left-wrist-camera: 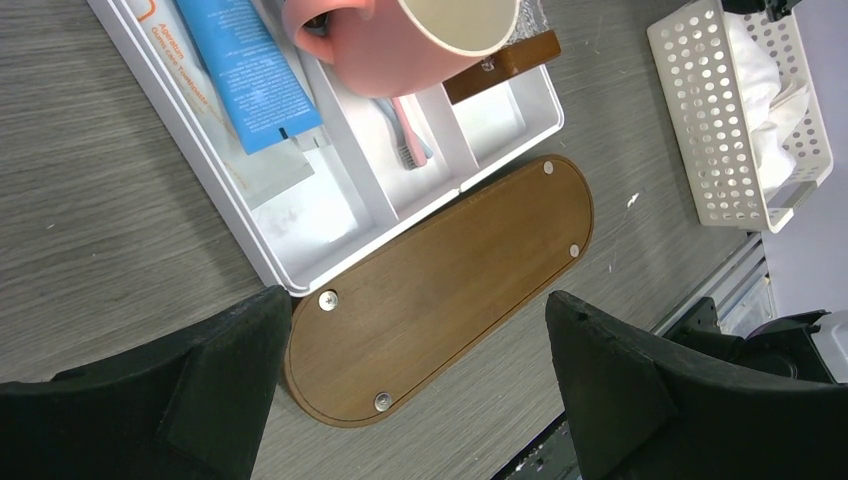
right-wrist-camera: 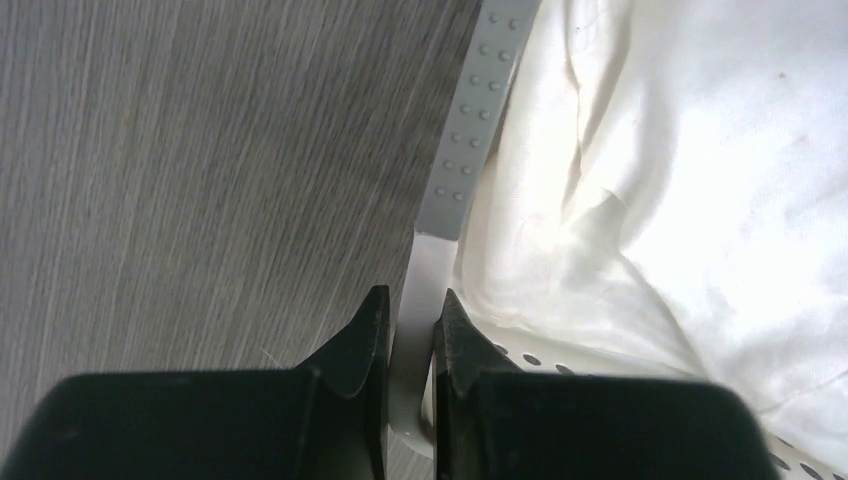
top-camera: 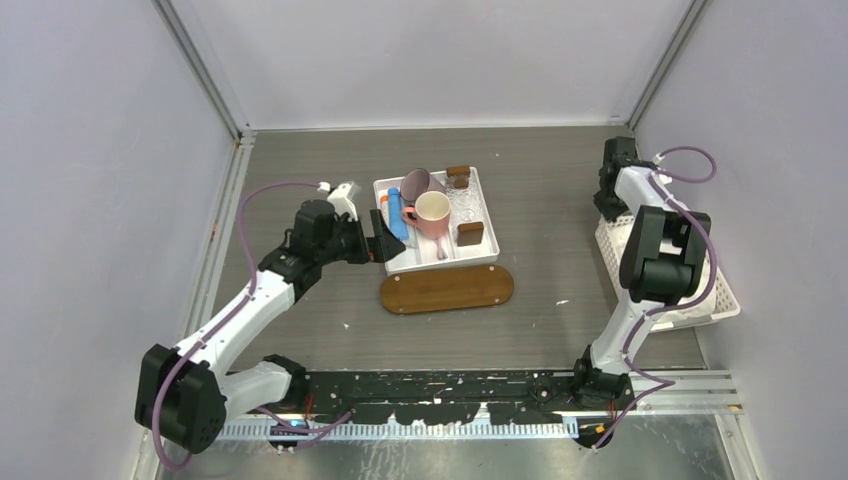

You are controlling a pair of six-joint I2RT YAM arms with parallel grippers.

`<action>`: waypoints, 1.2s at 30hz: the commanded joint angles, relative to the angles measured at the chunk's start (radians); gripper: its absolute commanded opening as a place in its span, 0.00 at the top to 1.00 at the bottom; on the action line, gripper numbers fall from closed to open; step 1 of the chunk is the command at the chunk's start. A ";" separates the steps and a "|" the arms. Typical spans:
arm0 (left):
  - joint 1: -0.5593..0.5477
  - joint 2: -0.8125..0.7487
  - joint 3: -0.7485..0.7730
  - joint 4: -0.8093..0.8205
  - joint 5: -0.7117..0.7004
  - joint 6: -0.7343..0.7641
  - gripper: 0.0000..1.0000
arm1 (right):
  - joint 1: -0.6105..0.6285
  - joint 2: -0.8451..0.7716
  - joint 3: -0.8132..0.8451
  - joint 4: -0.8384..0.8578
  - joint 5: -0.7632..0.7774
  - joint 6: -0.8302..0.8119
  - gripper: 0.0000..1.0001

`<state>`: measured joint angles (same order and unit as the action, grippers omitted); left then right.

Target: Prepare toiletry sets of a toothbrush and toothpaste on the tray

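The brown oval tray (top-camera: 447,289) lies bare just in front of the white compartment tray (top-camera: 485,203); it also shows in the left wrist view (left-wrist-camera: 450,280). A blue toothpaste tube (left-wrist-camera: 250,70) lies in the white tray's left compartment, with a white tube (left-wrist-camera: 150,20) beside it at the frame edge. A pink toothbrush (left-wrist-camera: 408,130) lies partly under a pink mug (left-wrist-camera: 400,40). My left gripper (left-wrist-camera: 415,330) is open and empty, above the oval tray's left end and the white tray's corner. My right gripper (right-wrist-camera: 410,300) is shut on the rim of the white lattice basket (right-wrist-camera: 440,190).
The white tray (left-wrist-camera: 300,270) also holds a second mug (top-camera: 415,184), clear glassware and two brown blocks (top-camera: 471,234). The basket (top-camera: 690,290) stands at the right wall with white cloth (right-wrist-camera: 680,180) in it. Walls close in on three sides.
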<state>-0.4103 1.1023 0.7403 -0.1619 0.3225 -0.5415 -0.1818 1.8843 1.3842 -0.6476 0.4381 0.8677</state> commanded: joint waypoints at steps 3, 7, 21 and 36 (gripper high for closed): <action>-0.001 -0.015 -0.015 0.036 0.014 0.003 0.00 | 0.076 0.107 0.130 0.084 -0.104 -0.139 0.99; -0.001 -0.010 -0.022 0.041 0.001 0.003 0.00 | 0.158 0.224 0.333 0.029 -0.179 -0.258 0.99; -0.001 0.069 -0.002 0.032 -0.006 0.001 0.00 | 0.367 0.450 0.839 -0.125 -0.403 -0.748 0.99; -0.001 0.270 0.067 0.103 0.000 -0.013 0.00 | 0.365 0.527 0.919 -0.010 -0.526 -0.945 0.99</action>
<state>-0.4103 1.3453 0.7673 -0.1211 0.3141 -0.5449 0.1715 2.3669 2.1677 -0.7410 -0.0090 -0.0055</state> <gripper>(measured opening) 0.996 0.253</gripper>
